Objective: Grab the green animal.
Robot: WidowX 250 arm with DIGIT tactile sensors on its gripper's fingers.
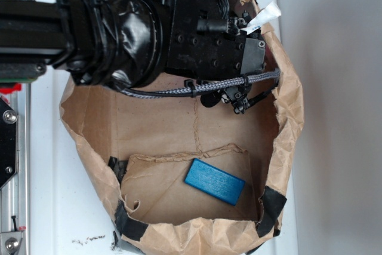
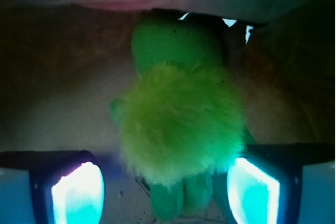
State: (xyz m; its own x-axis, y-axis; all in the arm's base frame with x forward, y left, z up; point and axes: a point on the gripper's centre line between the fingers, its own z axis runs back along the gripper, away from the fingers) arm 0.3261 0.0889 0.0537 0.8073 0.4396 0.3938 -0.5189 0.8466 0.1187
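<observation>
Two glowing fingers (image 2: 77, 192) of the gripper (image 2: 165, 195) stand spread apart in the wrist view, one on each side of the green animal (image 2: 181, 129), which lies between them on the brown paper floor. Whether the pads touch its fur cannot be told. The toy has a fuzzy yellow-green body, a darker green knit part toward the far paper wall, and stubby green limbs pointing toward the camera. In the exterior view the black robot arm (image 1: 119, 28) reaches across the far edge of the paper bag tray (image 1: 286, 117), hiding the toy beneath it. A blue rectangular block (image 1: 215, 181) lies near the tray's front edge, well apart from the arm.
</observation>
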